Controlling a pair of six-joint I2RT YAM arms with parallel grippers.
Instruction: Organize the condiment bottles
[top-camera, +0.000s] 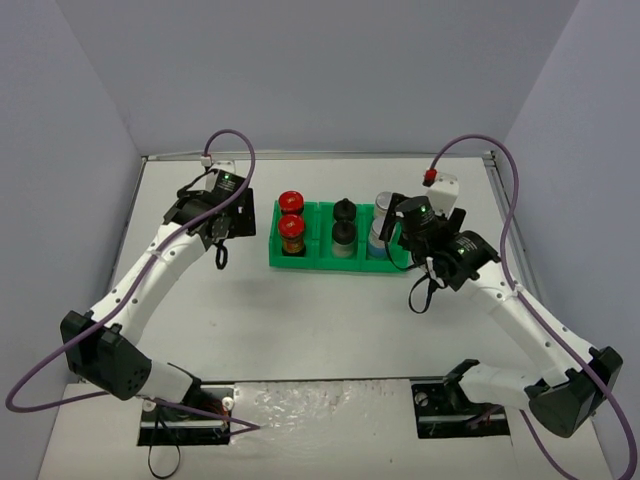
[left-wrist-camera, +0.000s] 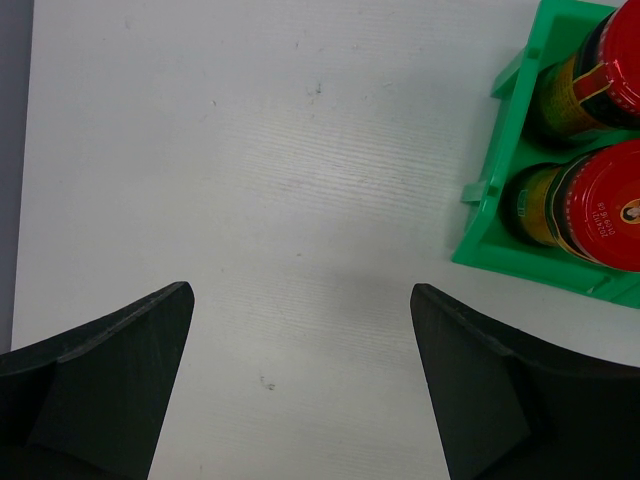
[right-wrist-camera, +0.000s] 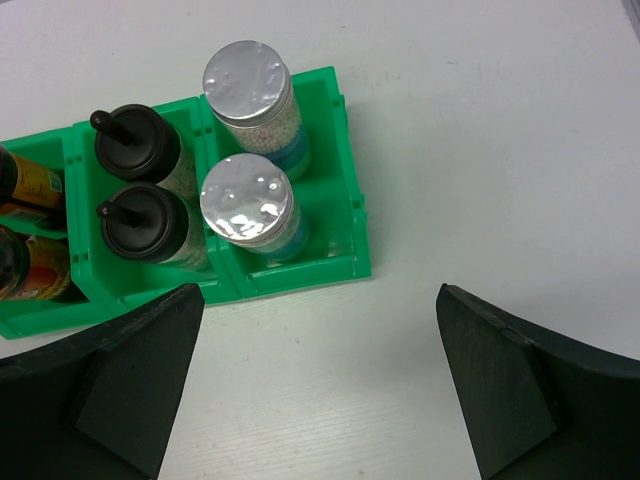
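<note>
Currently: six jars in tray, sorted by cap, both pincers empty

Red-capped jars x2, dark brownish contents, stand upright one behind the other in the left compartment of the green tray. Black-capped jars x2, pale, same arrangement in the middle compartment. Silver-capped jars x2, clear with a blue band, in the right compartment; in the top view the nearer one is partly hidden by the right arm. Each pair is just beside or touching; contact not resolvable. Tray sits flat on the white desk, toward the far side, between the two arms. Left pincer: fingers wide apart, nothing held, over bare desk just left of the tray. Right pincer: fingers wide apart, nothing held, beside the tray's silver-cap end
</note>
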